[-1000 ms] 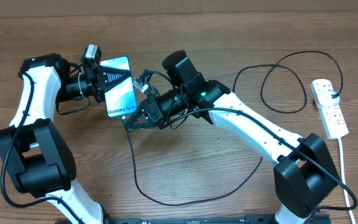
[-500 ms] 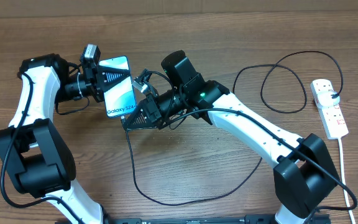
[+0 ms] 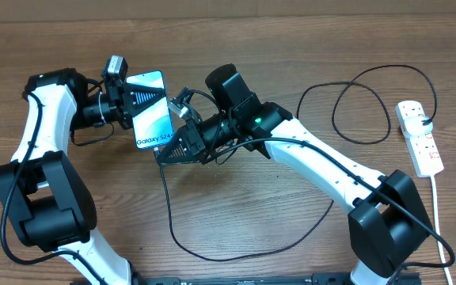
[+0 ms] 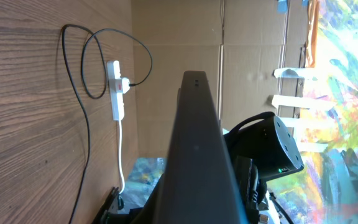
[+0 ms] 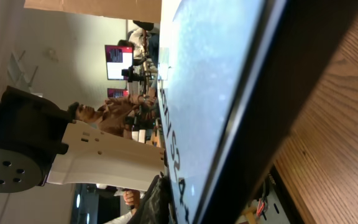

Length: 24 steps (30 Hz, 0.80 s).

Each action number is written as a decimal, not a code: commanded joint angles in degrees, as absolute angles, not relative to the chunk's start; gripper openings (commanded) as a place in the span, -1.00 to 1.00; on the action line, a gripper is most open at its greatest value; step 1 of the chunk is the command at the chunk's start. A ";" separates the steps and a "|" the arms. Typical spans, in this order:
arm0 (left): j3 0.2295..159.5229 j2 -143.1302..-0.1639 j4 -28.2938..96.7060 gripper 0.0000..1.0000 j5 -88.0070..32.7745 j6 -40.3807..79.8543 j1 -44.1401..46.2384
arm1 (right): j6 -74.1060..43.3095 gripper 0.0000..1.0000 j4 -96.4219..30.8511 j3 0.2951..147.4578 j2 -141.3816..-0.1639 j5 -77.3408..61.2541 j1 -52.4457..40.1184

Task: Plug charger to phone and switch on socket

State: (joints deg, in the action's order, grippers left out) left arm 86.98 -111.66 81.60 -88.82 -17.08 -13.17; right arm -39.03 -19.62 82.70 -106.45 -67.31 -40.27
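The phone (image 3: pixel 150 111) is held tilted above the table, screen up, with my left gripper (image 3: pixel 129 107) shut on its left edge. In the left wrist view the phone's dark edge (image 4: pixel 197 137) fills the middle. My right gripper (image 3: pixel 165 152) sits at the phone's lower edge, shut on the charger's connector end; the tip itself is hidden. The charger cable (image 3: pixel 172 229) drops from there, loops over the table and runs to its plug (image 3: pixel 426 121) in the white socket (image 3: pixel 419 136) at the far right. The phone's screen (image 5: pixel 210 81) looms close in the right wrist view.
The charger's slack lies in a wide loop at the front (image 3: pixel 236 255) and a second loop (image 3: pixel 362 107) beside the socket. The socket's white lead (image 3: pixel 438 214) trails toward the front right edge. The socket (image 4: pixel 115 93) also shows in the left wrist view.
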 commanded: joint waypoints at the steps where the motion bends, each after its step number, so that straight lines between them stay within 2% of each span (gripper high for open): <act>1: 87.15 -110.45 82.21 -0.91 -89.62 -18.85 -10.74 | -38.54 -0.93 -18.04 83.61 -105.97 -65.63 -40.75; 24: 87.15 -110.45 82.48 -0.92 -90.59 -17.50 -10.74 | -39.07 -0.93 -18.74 83.61 -105.97 -64.10 -38.39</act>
